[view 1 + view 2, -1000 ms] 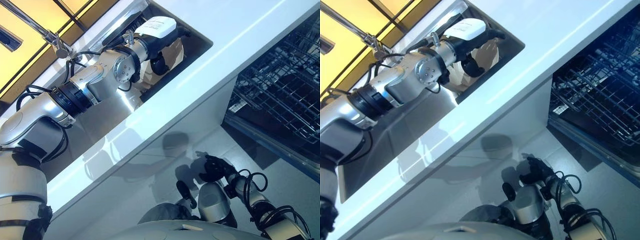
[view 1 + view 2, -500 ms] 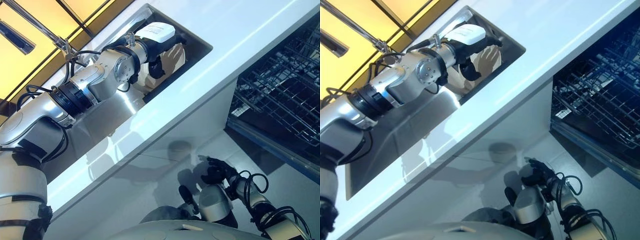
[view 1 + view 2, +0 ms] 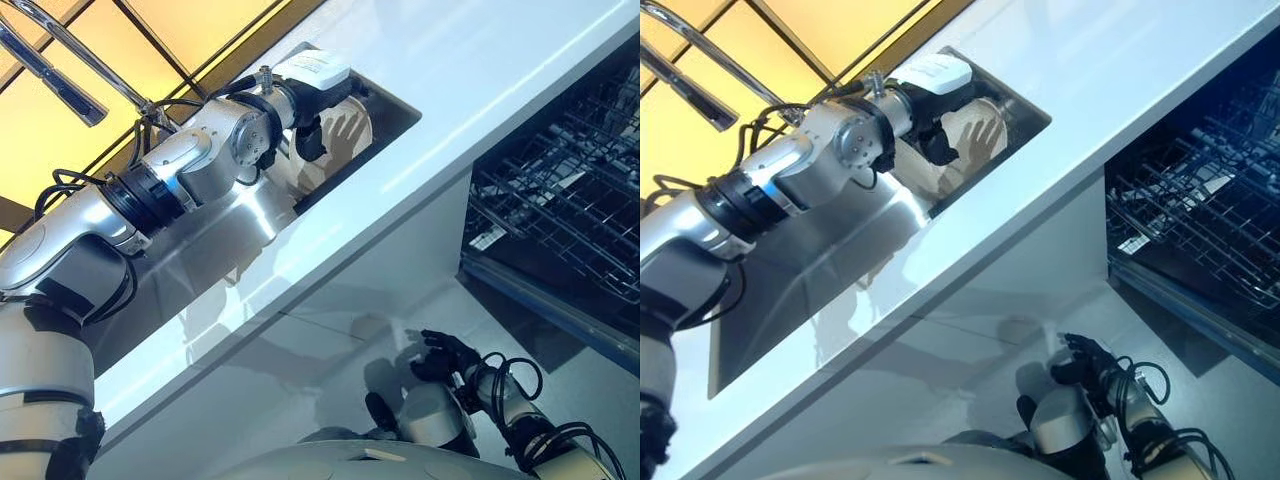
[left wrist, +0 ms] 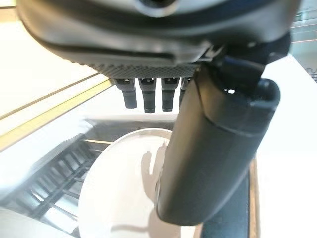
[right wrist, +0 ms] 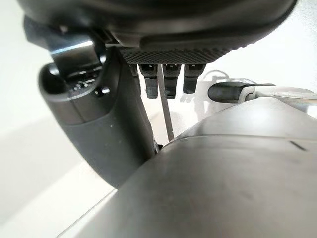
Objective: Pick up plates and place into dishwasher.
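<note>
A white plate (image 3: 348,138) leans in the far corner of the steel sink (image 3: 215,235). My left hand (image 3: 308,128) hovers just over it, open, with the fingers straight and the thumb (image 4: 213,148) stretched across the plate's face (image 4: 119,193). The hand casts a spread shadow on the plate. I cannot tell whether any finger touches it. My right hand (image 3: 447,356) hangs low in front of the white cabinet, open and relaxed, holding nothing.
A white countertop (image 3: 480,80) runs between the sink and the open dishwasher, whose wire rack (image 3: 570,190) shows at the right. A chrome faucet (image 3: 85,62) stands behind the sink. A grid (image 4: 49,183) lies on the sink floor beside the plate.
The whole picture has shifted, so the camera moved. My left hand has drawn slightly back from the plate, and more of the plate's face shows. The right hand stays low.
</note>
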Available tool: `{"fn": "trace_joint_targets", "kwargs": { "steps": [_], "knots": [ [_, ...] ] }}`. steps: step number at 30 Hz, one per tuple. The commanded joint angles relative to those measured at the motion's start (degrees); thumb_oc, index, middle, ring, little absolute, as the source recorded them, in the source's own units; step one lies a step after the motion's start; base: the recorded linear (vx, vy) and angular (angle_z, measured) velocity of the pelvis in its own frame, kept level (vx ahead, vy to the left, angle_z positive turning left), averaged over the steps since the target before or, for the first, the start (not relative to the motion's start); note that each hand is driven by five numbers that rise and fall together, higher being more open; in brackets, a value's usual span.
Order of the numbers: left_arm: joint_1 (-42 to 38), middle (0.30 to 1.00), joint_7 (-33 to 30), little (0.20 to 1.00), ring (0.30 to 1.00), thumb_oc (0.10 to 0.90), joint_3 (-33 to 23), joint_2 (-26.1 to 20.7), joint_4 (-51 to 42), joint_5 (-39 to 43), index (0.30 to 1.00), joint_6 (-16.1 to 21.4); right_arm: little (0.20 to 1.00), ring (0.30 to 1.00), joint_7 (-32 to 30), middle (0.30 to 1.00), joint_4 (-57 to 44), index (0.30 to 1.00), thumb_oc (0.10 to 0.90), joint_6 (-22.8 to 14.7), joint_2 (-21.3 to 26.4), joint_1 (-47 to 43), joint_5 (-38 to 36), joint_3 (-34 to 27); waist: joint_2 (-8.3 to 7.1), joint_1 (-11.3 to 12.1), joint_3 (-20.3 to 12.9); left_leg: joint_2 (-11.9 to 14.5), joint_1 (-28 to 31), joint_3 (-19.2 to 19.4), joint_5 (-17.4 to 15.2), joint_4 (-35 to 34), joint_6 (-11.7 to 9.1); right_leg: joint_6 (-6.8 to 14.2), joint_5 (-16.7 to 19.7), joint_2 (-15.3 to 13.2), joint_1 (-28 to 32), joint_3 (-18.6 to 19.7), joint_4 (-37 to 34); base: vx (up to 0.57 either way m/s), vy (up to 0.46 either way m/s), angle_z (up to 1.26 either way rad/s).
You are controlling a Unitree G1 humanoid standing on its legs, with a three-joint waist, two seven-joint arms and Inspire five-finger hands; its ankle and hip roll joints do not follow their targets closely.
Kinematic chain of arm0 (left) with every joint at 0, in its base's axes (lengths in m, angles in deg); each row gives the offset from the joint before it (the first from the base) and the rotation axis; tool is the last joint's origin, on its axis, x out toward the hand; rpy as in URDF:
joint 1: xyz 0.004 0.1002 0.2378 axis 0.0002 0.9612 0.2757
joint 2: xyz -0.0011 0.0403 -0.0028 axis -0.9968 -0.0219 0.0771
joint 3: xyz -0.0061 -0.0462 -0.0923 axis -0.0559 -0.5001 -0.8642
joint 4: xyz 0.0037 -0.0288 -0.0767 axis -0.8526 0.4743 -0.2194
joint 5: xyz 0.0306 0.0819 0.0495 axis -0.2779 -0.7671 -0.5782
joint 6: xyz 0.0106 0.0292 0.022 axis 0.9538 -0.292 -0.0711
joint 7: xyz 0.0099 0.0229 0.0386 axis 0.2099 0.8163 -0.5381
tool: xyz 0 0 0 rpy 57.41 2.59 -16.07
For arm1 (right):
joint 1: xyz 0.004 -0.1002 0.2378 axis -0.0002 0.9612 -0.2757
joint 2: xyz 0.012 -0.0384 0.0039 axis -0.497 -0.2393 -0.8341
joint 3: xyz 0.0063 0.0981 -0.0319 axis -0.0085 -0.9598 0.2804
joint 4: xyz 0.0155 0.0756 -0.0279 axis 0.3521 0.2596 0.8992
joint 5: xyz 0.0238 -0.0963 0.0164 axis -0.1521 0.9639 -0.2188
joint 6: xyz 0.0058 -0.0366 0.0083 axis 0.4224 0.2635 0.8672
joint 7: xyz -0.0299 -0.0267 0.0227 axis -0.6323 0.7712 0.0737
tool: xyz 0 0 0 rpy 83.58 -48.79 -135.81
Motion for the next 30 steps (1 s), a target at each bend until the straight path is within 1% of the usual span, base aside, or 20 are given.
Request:
{"fn": "trace_joint_targets", "kwargs": {
  "steps": [1, 3, 6, 10, 14, 18, 20, 24, 25, 29, 30],
  "knots": [
    [-2.3, 0.9, -4.9, 0.9, 0.9, 0.8, -3.8, -5.5, 4.6, -3.1, 0.9, -2.3, 0.9, 0.9, 0.8, 0.9, 2.4, 0.9, 0.8, -0.2, -0.7, 9.3, 2.8, 2.0, -2.24, 0.5, -6.4, -0.6, -1.1, 0.0, -1.9, 1.7, -0.9, 2.3, -3.7, 0.1, -1.1, -0.8, 3.6, 0.05, -0.004, 0.07],
    [-2.3, 0.9, -5.8, 0.9, 0.9, 0.8, -4.2, -5.7, 4.7, -2.6, 0.9, -2.7, 0.9, 0.9, 0.7, 0.9, 2.4, 0.9, 0.8, 0.3, -1.0, 9.2, 2.7, 2.1, -2.24, 0.7, -6.5, -0.6, -1.0, -0.2, -1.9, 1.9, -0.9, 2.2, -3.9, 0.0, -1.0, -1.0, 3.9, 0.05, 0.002, 0.04],
    [-1.8, 0.9, -7.8, 0.9, 0.9, 0.8, -5.3, -6.1, 5.7, -1.8, 0.9, -2.3, 0.9, 0.9, 0.5, 0.9, 2.5, 0.9, 0.8, 0.5, -1.0, 9.6, 2.5, 2.2, -2.22, 0.9, -6.7, -0.6, -0.8, -0.5, -2.0, 2.1, -0.9, 2.2, -4.1, 0.1, -0.9, -1.0, 4.1, 0.06, 0.004, 0.01],
    [-1.3, 0.9, -9.4, 0.9, 0.9, 0.8, -6.3, -6.3, 6.9, -0.9, 0.9, -2.7, 0.9, 0.9, 0.2, 0.9, 2.3, 0.9, 0.8, 0.6, -1.0, 10.2, 2.7, 2.1, -2.16, 0.7, -6.5, -0.6, -0.7, -0.4, -2.0, 2.3, -0.8, 2.2, -4.2, 0.1, -1.0, -0.8, 4.6, 0.07, 0.007, -0.03],
    [-0.7, 0.9, -10.6, 0.9, 0.9, 0.8, -7.0, -5.5, 9.7, 0.1, 0.9, -2.4, 0.9, 0.9, 0.1, 0.9, 2.0, 0.9, 0.8, 0.2, -0.7, 10.7, 3.0, 2.1, -2.24, 0.1, -5.8, -0.6, -1.0, -0.2, -2.1, 2.4, -0.8, 2.3, -4.4, 0.1, -1.7, -0.4, 5.1, 0.06, 0.008, -0.02],
    [-0.2, 0.9, -12.7, 0.9, 0.9, 0.8, -7.8, -5.0, 10.5, 1.2, 0.9, -3.7, 0.9, 0.9, 0.3, 0.9, 1.6, 0.9, 0.8, 0.2, -0.2, 10.8, 3.1, 2.0, -2.34, -0.1, -5.2, -0.6, -1.2, -0.1, -2.1, 2.4, -0.8, 2.3, -4.4, 0.1, -2.0, -0.3, 5.3, 0.02, 0.003, 0.0],
    [0.4, 0.9, -14.9, 0.9, 0.9, 0.8, -8.8, -4.5, 12.0, 1.4, 0.9, -5.1, 0.9, 0.9, 0.5, 0.9, 1.1, 0.9, 0.8, 0.2, 0.0, 11.0, 3.4, 1.9, -2.36, -0.4, -4.9, -0.7, -1.2, 0.0, -2.0, 2.3, -0.8, 2.3, -4.4, 0.1, -2.2, -0.3, 5.5, 0.04, 0.007, -0.01],
    [1.6, 0.9, -19.9, 0.9, 0.9, 0.8, -11.4, -2.9, 14.9, 5.2, 0.9, -7.7, 0.9, 0.9, 0.5, 0.9, 0.3, 0.9, 0.8, 0.3, 0.6, 10.9, 3.5, 1.9, -2.25, -0.9, -3.9, -0.8, -1.9, 0.0, -1.6, 2.2, -0.9, 2.1, -4.6, 0.0, -3.3, -0.1, 6.2, 0.0, 0.008, -0.01],
    [1.9, 0.9, -22.2, 0.9, 0.9, 0.8, -12.6, -2.2, 16.9, 6.5, 0.9, -7.3, 0.9, 0.9, 0.4, 0.9, -0.2, 0.9, 0.8, 0.2, 1.0, 10.8, 3.2, 2.1, -2.28, -1.1, -3.2, -0.8, -2.3, 0.1, -1.4, 2.2, -1.0, 2.1, -4.6, -0.1, -3.8, 0.1, 6.4, -0.01, 0.025, -0.06],
    [1.8, 0.9, -24.7, 0.9, 0.9, 0.8, -13.9, -0.8, 19.8, 7.7, 0.9, -6.1, 0.9, 0.9, 0.6, 0.9, -1.2, 0.9, 0.8, 0.1, 2.0, 9.8, 2.9, 2.3, -2.22, -1.7, -1.8, -0.9, -3.4, 0.5, -1.0, 2.1, -1.1, 1.9, -4.5, -0.1, -5.5, 0.6, 7.0, -0.05, 0.033, -0.13],
    [1.3, 0.9, -26.1, 0.9, 0.9, 0.8, -14.0, -0.4, 20.3, 7.6, 0.9, -5.9, 0.9, 0.9, 0.8, 0.9, -1.7, 0.9, 0.8, -0.1, 2.6, 9.2, 2.7, 2.3, -2.27, -2.0, -0.8, -0.9, -4.1, 0.6, -0.7, 2.1, -1.2, 1.8, -4.5, -0.1, -6.3, 0.9, 7.3, -0.09, 0.034, -0.09]
  ]
}}
